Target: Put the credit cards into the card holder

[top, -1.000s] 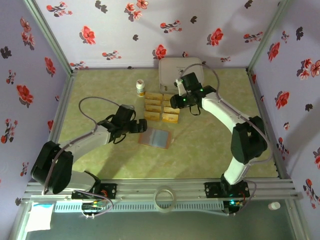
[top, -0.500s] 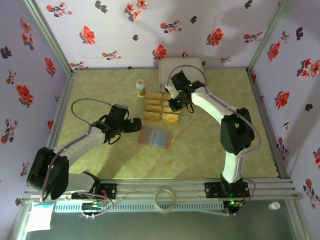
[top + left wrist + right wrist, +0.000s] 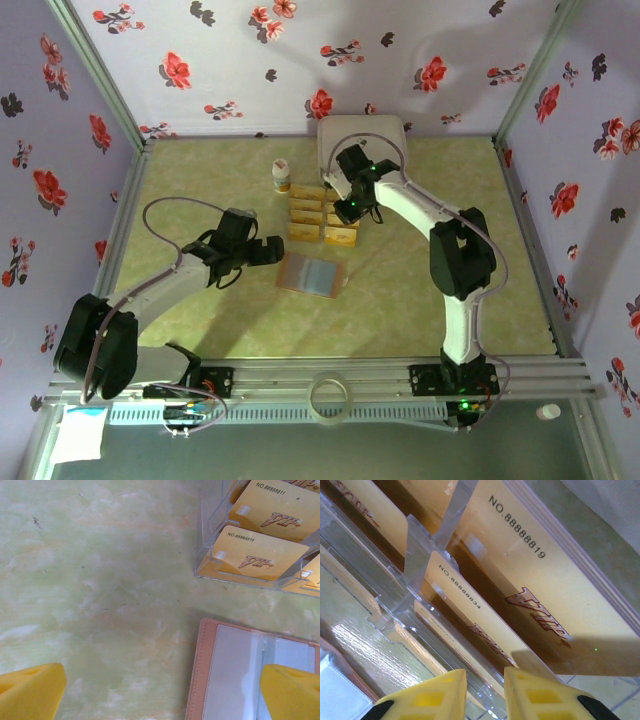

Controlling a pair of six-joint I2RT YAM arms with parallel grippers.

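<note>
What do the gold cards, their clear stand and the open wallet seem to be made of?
Cards: likely glossy plastic, gold finish; light reflects off them and the print is crisp.
Stand: clear hard plastic, perhaps acrylic; the cards show through its walls.
Wallet: pinkish-tan leather or imitation, with a stitched edge; its pockets look like pale translucent film.

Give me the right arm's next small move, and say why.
Probably close the right gripper fully before any lift. Its fingers stand close together with a narrow gap at the edge of the clear rack, where the credit cards stand in slots; I cannot tell whether a card is pinched. The card holder lies open, the left gripper open beside it.
</note>
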